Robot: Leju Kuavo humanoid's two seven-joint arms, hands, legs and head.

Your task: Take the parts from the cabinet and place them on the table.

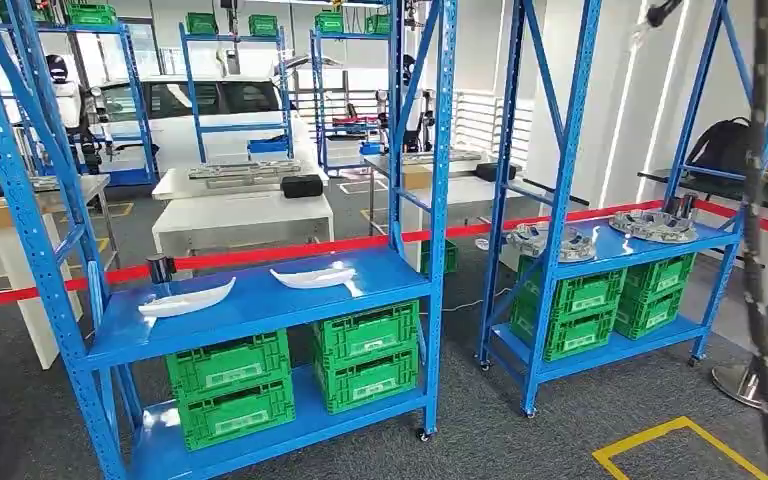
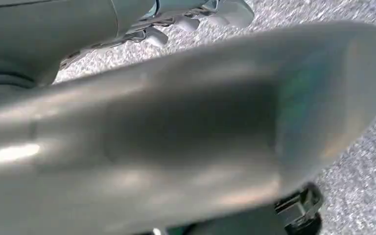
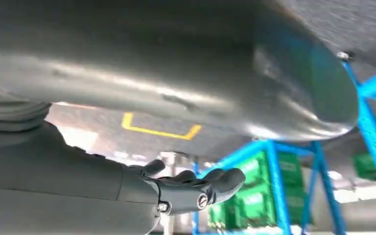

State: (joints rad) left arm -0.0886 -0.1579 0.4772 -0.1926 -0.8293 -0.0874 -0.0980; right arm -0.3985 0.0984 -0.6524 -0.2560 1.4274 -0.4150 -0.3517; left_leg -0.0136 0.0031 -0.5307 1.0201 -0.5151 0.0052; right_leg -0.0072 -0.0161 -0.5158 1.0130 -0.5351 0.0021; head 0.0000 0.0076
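On the middle shelf of the nearest blue rack (image 1: 260, 305) lie two white curved parts, well apart: the left white part (image 1: 186, 299) near the shelf's front left, the right white part (image 1: 313, 277) further back toward the middle. A small dark cylinder (image 1: 161, 268) stands upright at the back left corner of that shelf, just behind the left part. Below, on the bottom shelf, two stacks of green crates (image 1: 300, 373) sit side by side. A second blue rack (image 1: 600, 250) stands to the right; its middle shelf carries grey metal parts (image 1: 652, 225), and more green crates (image 1: 615, 300) are stacked beneath. A red barrier tape (image 1: 290, 252) runs behind both racks, and beyond it stand white counters (image 1: 242, 212) with more items on them. A yellow floor marking (image 1: 675, 450) shows on the grey carpet at lower right.

The right wrist view shows the right hand (image 3: 191, 186) with dark fingers (image 3: 225, 178) loosely curled and slightly apart, holding nothing, the blue rack and green crates beyond it. The left wrist view shows the left hand (image 2: 196, 12) over grey carpet, its pale fingers apart and holding nothing, partly hidden by a large blurred silver surface.
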